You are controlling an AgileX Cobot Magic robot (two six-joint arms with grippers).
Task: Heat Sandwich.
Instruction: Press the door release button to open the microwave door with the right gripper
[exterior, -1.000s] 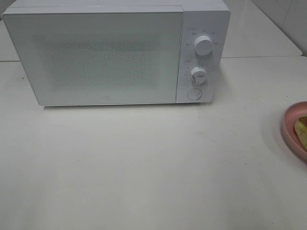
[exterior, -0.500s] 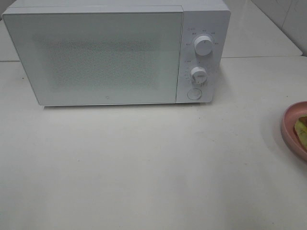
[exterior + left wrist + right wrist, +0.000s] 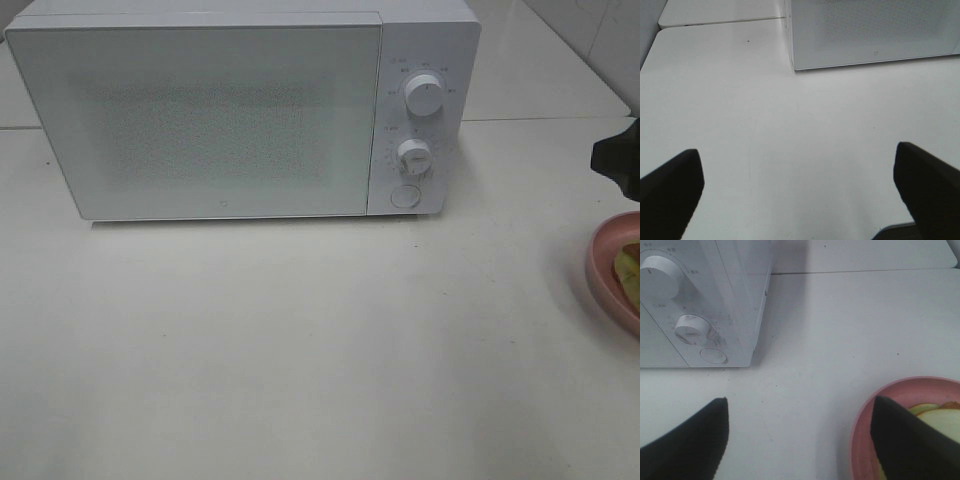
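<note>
The sandwich [image 3: 939, 418], pale bread with a green edge, lies on a pink plate [image 3: 902, 390] at the table's right side; one finger [image 3: 905, 440] of my right gripper [image 3: 800, 400] covers part of it. That gripper is open and empty, hovering between the plate and the microwave [image 3: 705, 305]. In the high view only a sliver of the sandwich [image 3: 628, 266] and the plate [image 3: 605, 265] shows at the right edge, with a black part of the right arm [image 3: 620, 165] above them. My left gripper [image 3: 796, 150] is open over bare table and holds nothing.
The white microwave [image 3: 200, 120] stands at the back with its door shut. Two knobs [image 3: 424, 97] [image 3: 412, 156] and a round button [image 3: 404, 195] sit on its right panel. White table [image 3: 300, 340] lies in front of it.
A black part of the right arm has come into the high view at the right edge, above the plate. Microwave and plate have not moved.
</note>
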